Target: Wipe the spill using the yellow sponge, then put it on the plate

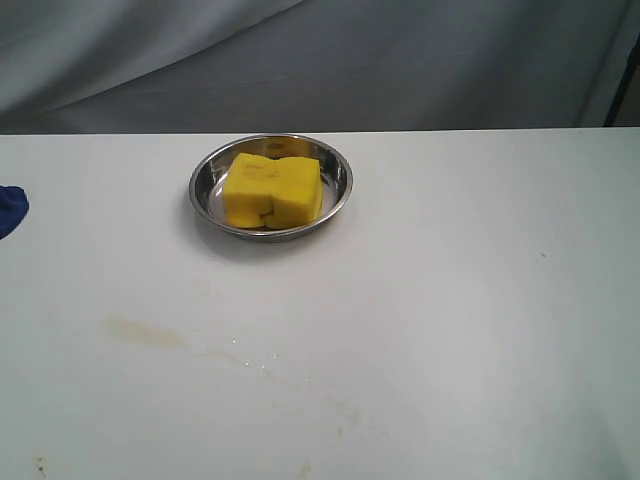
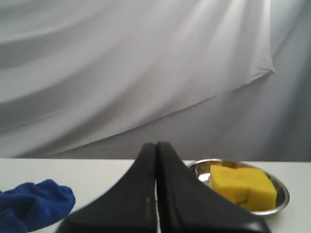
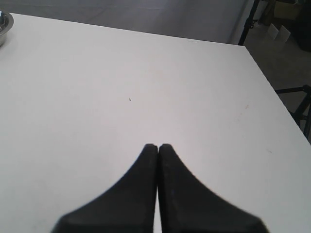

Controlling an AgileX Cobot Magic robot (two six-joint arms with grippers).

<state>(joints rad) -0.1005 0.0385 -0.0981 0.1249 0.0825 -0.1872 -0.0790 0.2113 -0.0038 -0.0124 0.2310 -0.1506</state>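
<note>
Nearest the exterior camera, the spill (image 1: 145,332) shows only as a faint tan smear on the white table (image 1: 470,320), with a few tiny wet specks just off it at 4 o'clock. From that smear, at about 1 o'clock and well apart, sits the plate (image 1: 196,195), a round steel dish near the table's far edge. The yellow sponge (image 1: 272,190) lies flat inside it, filling much of the bottom, with a crease running down its middle. At the plate's 9 o'clock, at the edge of the view, a blue cloth (image 1: 10,208) rests on the table. A grey drape (image 1: 400,60) hangs behind.

Each wrist view shows its own claw above the table: the left claw (image 2: 156,144) has its fingers pressed together on nothing, and the right claw (image 3: 158,144) is likewise closed and empty.
</note>
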